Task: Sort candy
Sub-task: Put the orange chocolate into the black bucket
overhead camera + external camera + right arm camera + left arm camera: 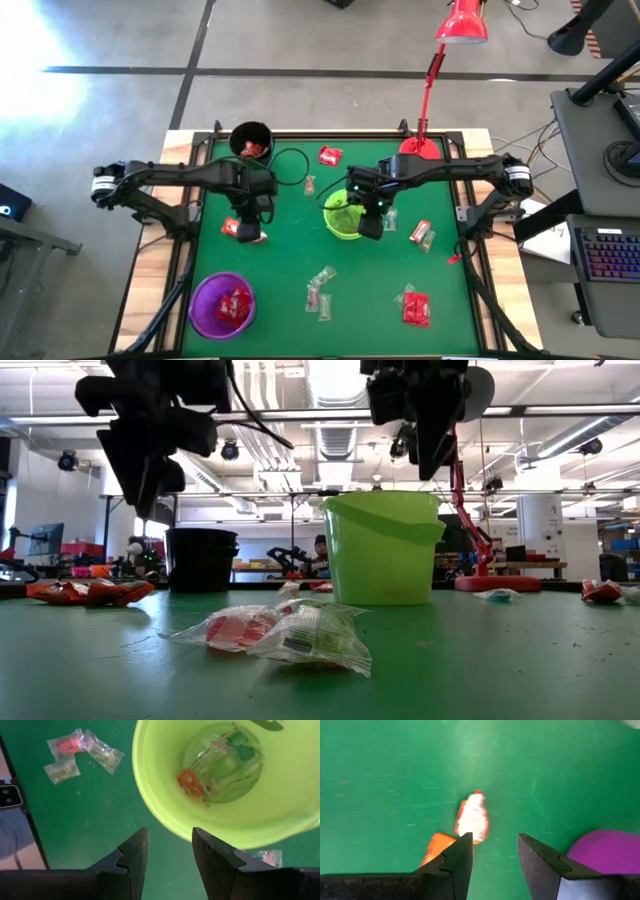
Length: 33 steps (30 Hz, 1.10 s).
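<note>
Candy: wrapped sweets lie scattered over the green table mat (pixel 290 260), some already in the three cups.
Left gripper (pixel 492 857): fingers parted with nothing between them, hanging over the mat above a red-orange wrapped candy (pixel 472 817); a second orange piece (pixel 436 847) shows just beside one finger.
Right gripper (pixel 167 852): fingers apart and empty, poised over the rim of the green cup (pixel 160 815).
Green cup contents: several clear pale-wrapped sweets (pixel 222 762), one with a red-orange centre.
Near the green cup: clear-wrapped candies (pixel 82 752) on the mat just beyond its rim.
Purple cup (pixel 222 303): at the mat's near left, holding red-wrapped candy.
Black cup (pixel 251 141): at the far left edge, red wrappers inside.
Loose red candy: one piece (pixel 330 155) near the far edge, another (pixel 415 308) at near right.
Loose clear candy: a cluster of three in the middle, toward the near edge.
Red desk lamp (pixel 440 80): base on the far right corner.
</note>
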{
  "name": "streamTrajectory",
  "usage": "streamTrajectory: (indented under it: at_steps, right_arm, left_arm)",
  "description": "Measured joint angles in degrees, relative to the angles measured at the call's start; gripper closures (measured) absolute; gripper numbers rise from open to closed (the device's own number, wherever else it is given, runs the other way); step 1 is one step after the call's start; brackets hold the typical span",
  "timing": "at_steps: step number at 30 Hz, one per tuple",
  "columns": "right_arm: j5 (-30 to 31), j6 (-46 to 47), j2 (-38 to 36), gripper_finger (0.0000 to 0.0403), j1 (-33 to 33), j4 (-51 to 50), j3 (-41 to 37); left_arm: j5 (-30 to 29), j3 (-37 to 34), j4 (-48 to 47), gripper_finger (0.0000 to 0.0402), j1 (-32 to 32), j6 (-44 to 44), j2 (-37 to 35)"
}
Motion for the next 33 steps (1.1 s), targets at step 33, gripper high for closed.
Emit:
streamTrajectory:
  at_steps: [33]
  right_arm:
    - [0.02,9.01,-6.92,0.0257,0.11,0.57,0.00]
  left_arm:
    - [-1.51,-17.98,20.94,0.0263,-1.68,-7.46,3.13]
